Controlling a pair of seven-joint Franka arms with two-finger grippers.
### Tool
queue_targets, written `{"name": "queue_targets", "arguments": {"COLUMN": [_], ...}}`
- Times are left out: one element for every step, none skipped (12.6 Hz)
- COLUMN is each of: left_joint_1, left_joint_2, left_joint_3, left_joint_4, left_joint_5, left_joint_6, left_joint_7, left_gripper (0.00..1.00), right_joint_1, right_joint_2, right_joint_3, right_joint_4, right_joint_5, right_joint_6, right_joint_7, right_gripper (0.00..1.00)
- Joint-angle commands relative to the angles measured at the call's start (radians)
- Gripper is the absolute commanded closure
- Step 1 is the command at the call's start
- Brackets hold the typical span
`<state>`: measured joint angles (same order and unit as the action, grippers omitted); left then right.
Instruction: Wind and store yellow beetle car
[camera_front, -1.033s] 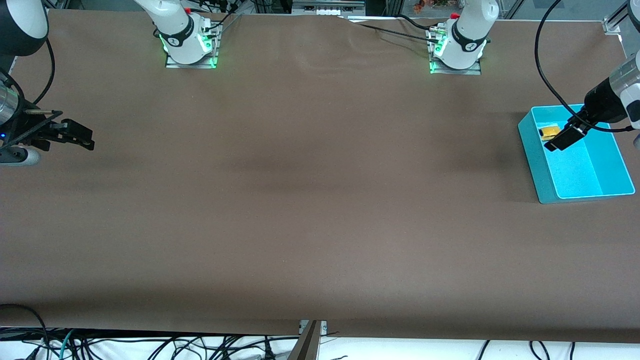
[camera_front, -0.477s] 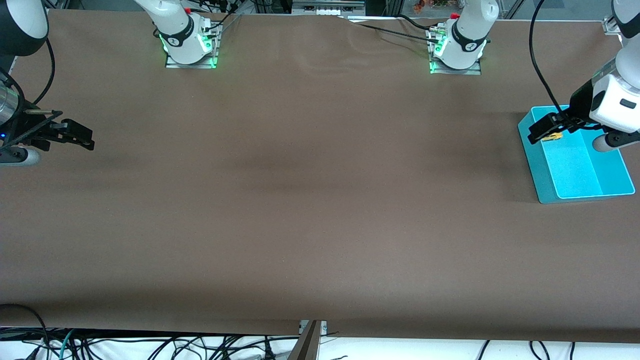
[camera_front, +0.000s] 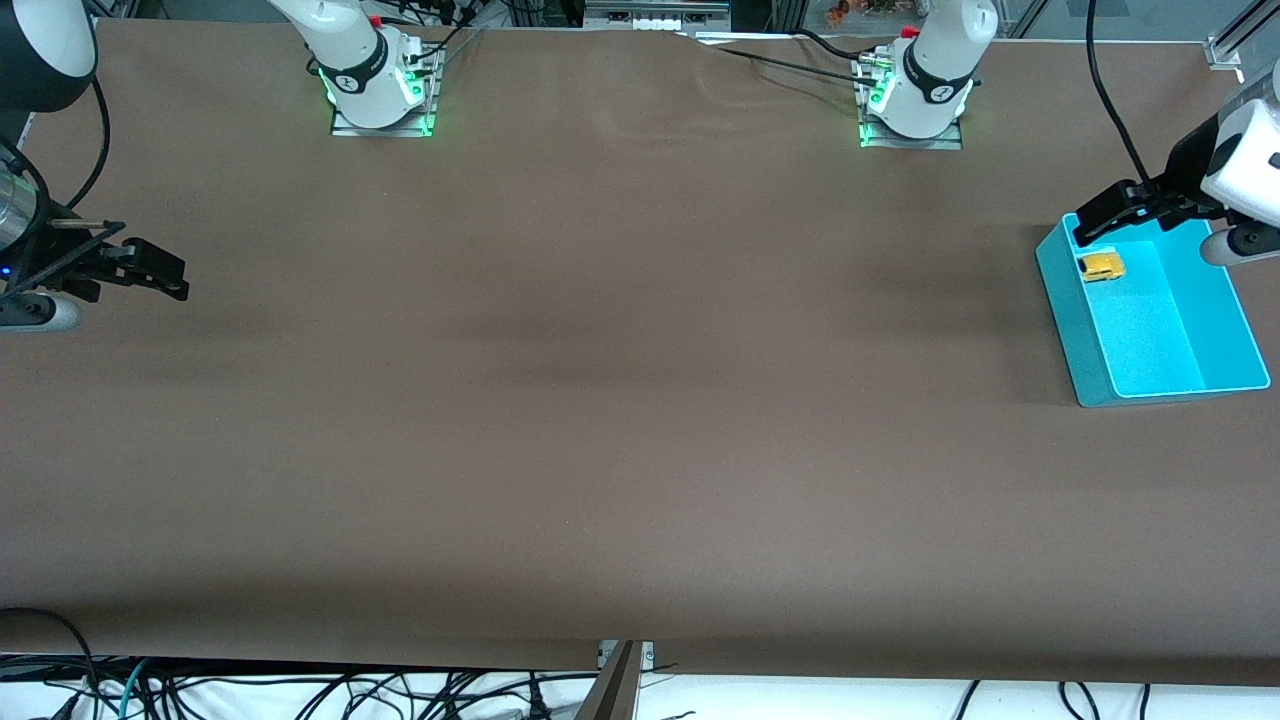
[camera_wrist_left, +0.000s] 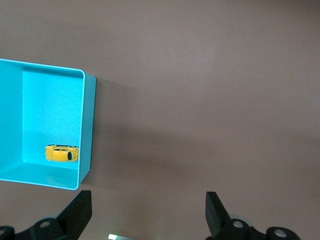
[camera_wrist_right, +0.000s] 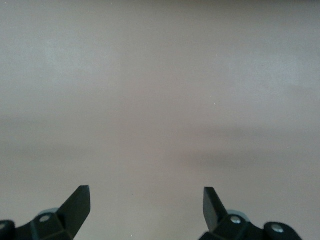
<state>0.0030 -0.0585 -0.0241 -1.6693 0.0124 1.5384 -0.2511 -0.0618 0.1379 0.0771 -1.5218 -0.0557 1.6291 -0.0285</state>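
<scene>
Front view, from its left edge across: the right gripper (camera_front: 165, 275) hangs high over the brown table (camera_front: 600, 400) at the right arm's end, close to the bench edge there, and that arm simply waits. Its two dark fingers stand well apart in the right wrist view, with nothing between them but bare brown cloth.

Along the top edge of the bench sit the two white arm bases, each lit green at its foot. Each base carries a small dark round mark on its collar, too small for me to read; I can make out no other label or writing anywhere on the bench.

Toward the left arm's end, near the corner by that arm's base, lies an open turquoise bin (camera_front: 1070, 330). The yellow beetle car (camera_front: 1100, 266) rests on the floor of the bin, in the corner farthest from the front camera and closest to the middle of the bench, just beside the wall. From the left wrist view the car (camera_wrist_left: 62, 153) lies on its side-on length along the short wall of the bin (camera_wrist_left: 85, 125), dark windows showing.

The left gripper (camera_front: 1110, 215) hovers above the bin's rim at that same corner, just over the edge farthest from the front camera. The car lies below it and a little nearer the camera, clear of the fingers. Its fingers are spread wide and grip nothing; in the left wrist view they frame bare table beside the bin.
</scene>
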Motion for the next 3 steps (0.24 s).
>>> {"name": "queue_targets", "arguments": {"left_joint_1": [0.003,0.003,0.003], "left_joint_2": [-0.001,-0.003,-0.009], "left_joint_3": [0.0,0.0,0.0], "left_joint_4": [0.014,0.013,0.008], "left_joint_5": [0.02,0.02,0.02], "left_joint_6": [-0.021,-0.023,-0.024], "left_joint_7": [0.012,0.012,0.009], "left_gripper": [0.0,0.0,0.0], "right_joint_1": [-0.004,-0.004,-0.004], "right_joint_2": [-0.009,-0.008,-0.009], "right_joint_3": [0.003,0.003,0.003], "right_joint_4": [-0.008,-0.008,-0.008], "right_joint_5": [0.0,-0.001,0.0], "right_joint_6": [0.005,0.005,0.005], "right_joint_7": [0.004,0.004,0.004], "right_gripper": [0.0,0.0,0.0]}}
